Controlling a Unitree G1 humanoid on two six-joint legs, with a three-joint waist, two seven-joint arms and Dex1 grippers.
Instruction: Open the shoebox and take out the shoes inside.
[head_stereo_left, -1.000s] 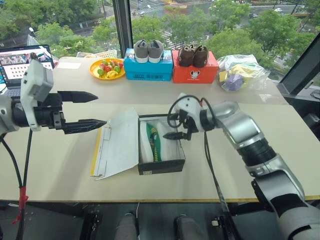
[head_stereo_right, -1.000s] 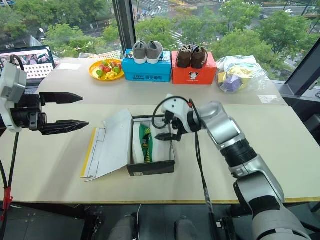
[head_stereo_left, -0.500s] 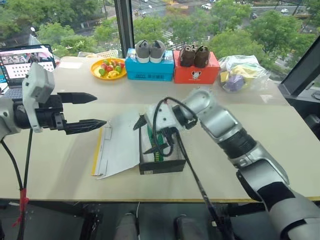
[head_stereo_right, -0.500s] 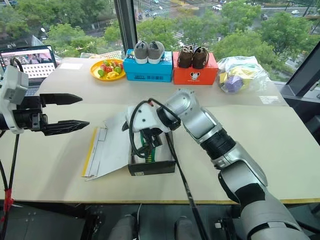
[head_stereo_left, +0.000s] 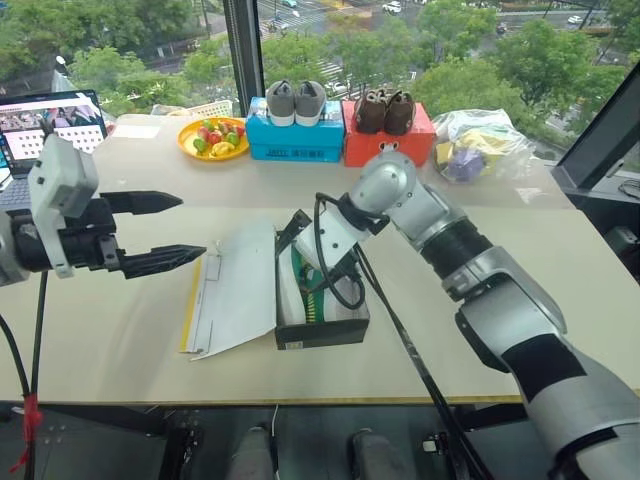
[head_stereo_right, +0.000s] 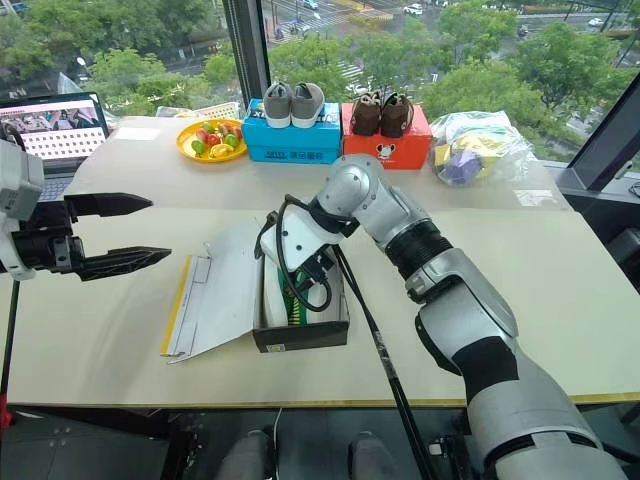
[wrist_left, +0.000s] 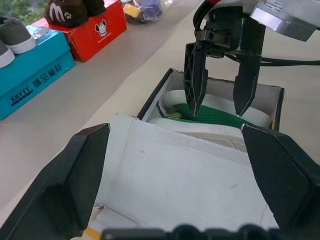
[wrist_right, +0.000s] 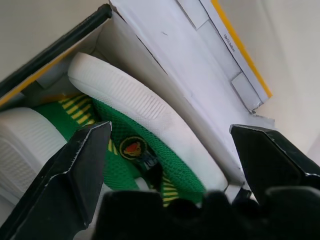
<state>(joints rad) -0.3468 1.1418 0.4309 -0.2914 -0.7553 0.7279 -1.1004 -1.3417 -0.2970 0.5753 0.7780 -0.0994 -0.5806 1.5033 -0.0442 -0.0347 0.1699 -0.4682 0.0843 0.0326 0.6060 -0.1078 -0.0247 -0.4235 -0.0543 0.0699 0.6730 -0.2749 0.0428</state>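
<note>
The shoebox (head_stereo_left: 322, 333) stands open in the middle of the table, its black base toward me. Its yellow-edged lid (head_stereo_left: 238, 288) lies flipped out flat to the left, white inside up. Inside lie the shoes (head_stereo_left: 314, 283), green with white edges and yellow stripes, seen close in the right wrist view (wrist_right: 125, 150). My right gripper (head_stereo_left: 305, 255) hangs open just over the box's left side, pointing down at the shoes (wrist_left: 215, 117) with nothing between its fingers (wrist_left: 195, 75). My left gripper (head_stereo_left: 192, 228) stands open above the table, left of the lid, holding nothing.
Along the back edge stand a blue box (head_stereo_left: 295, 140) with grey shoes, a red box (head_stereo_left: 388, 145) with brown shoes, a fruit plate (head_stereo_left: 214, 137) and a plastic bag (head_stereo_left: 480, 145). A laptop (head_stereo_left: 50, 115) sits at the far left.
My right gripper has swung left across the box and rolled over, so it now points down at the shoes. The left gripper has stayed where it was.
</note>
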